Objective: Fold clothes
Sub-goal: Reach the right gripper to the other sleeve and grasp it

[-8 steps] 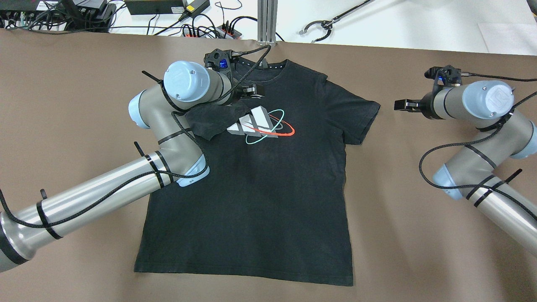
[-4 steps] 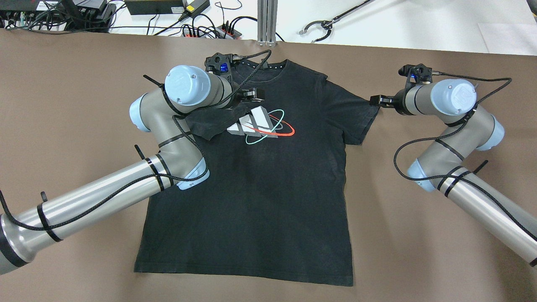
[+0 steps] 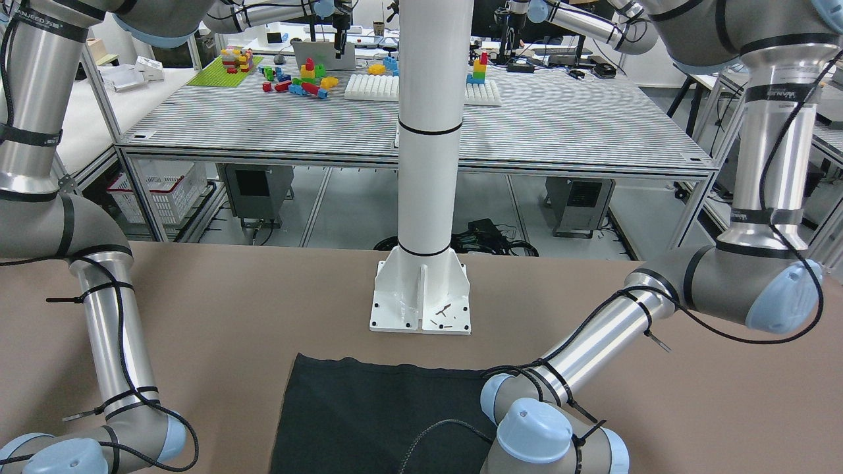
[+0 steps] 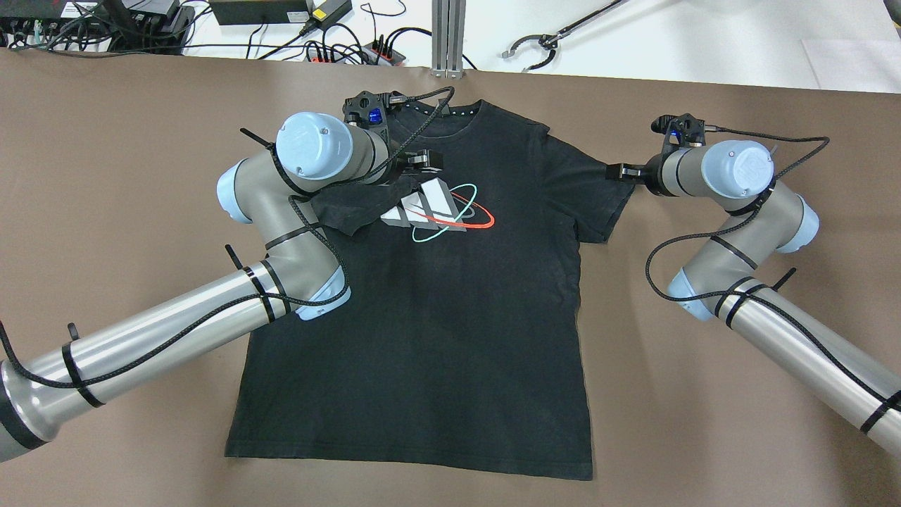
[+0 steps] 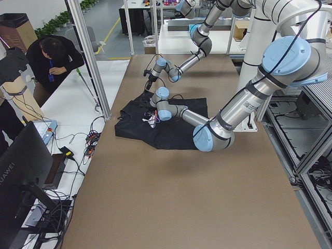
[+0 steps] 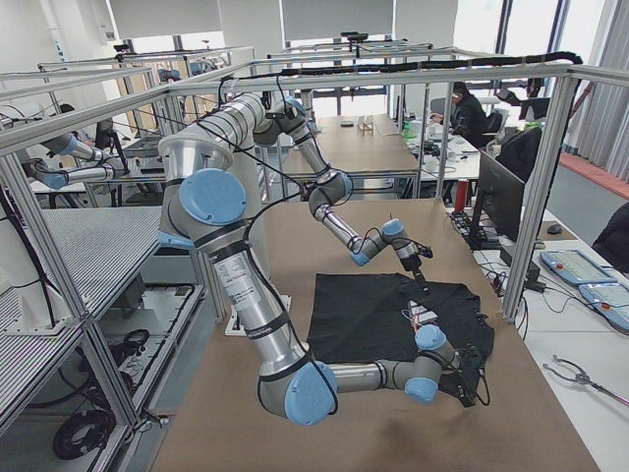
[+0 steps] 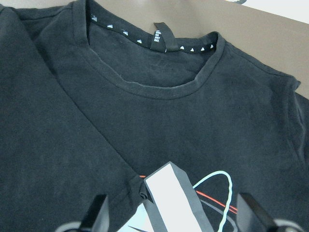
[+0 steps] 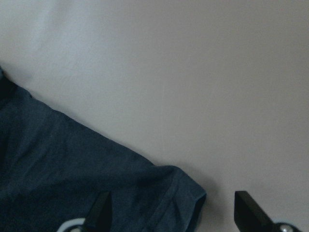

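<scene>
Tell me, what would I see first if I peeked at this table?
A black T-shirt lies spread flat in the middle of the brown table, with a print of white blocks and red and teal rings on its chest. The robot's left pincer hovers open by the folded sleeve on the chest. The right pincer sits open at the tip of the other sleeve.
</scene>
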